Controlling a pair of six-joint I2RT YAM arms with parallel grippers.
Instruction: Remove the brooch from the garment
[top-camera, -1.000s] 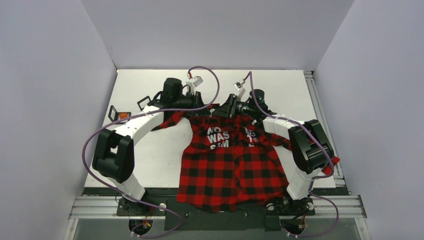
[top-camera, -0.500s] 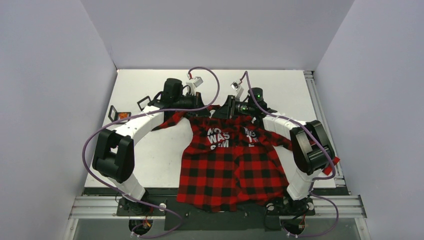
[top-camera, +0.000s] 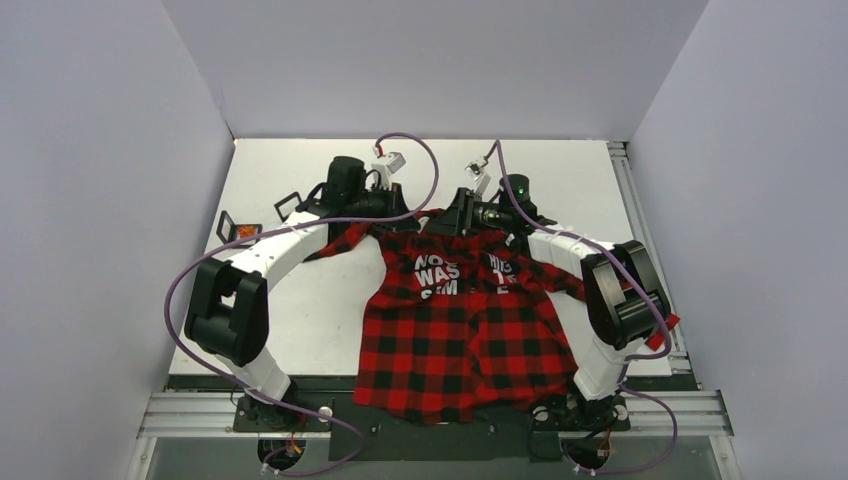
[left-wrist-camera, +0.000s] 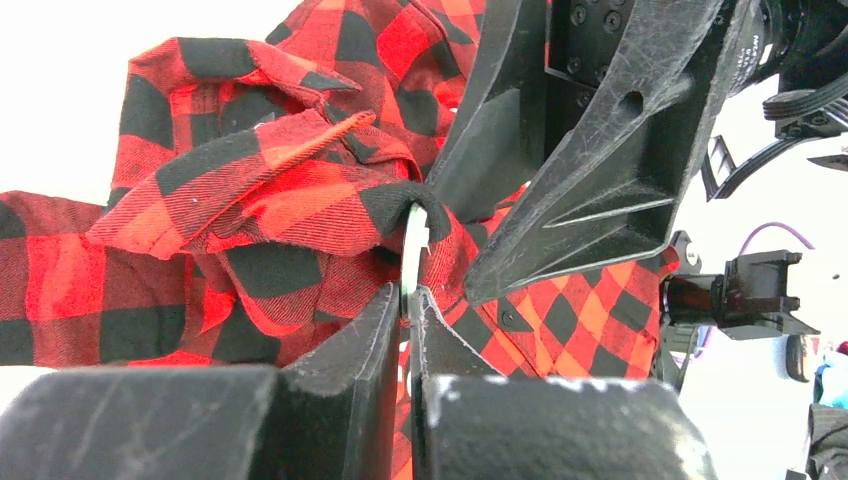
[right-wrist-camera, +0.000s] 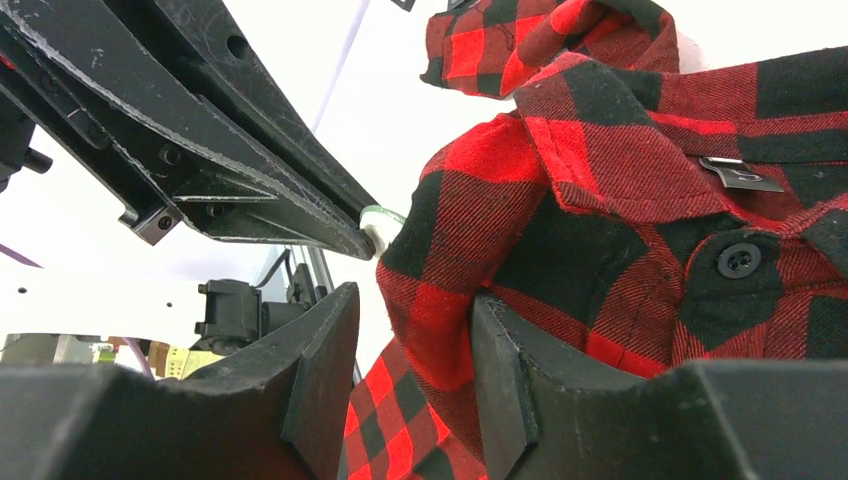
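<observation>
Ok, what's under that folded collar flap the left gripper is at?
A thin pale edge pokes out beneath the collar flap, pinched by the left gripper. The shirt covers the rest, so I can't tell what it is.

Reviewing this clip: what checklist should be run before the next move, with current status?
1. Left gripper shut on the thin pale piece at the collar: ok.
2. That piece is the brooch: cannot tell; no orange visible.
3. Plaid shirt fabric lies between the right gripper fingers: ok.
4. Right grip firm: cannot tell.
5. Pale piece free of the collar edge: not ok, they touch.
</observation>
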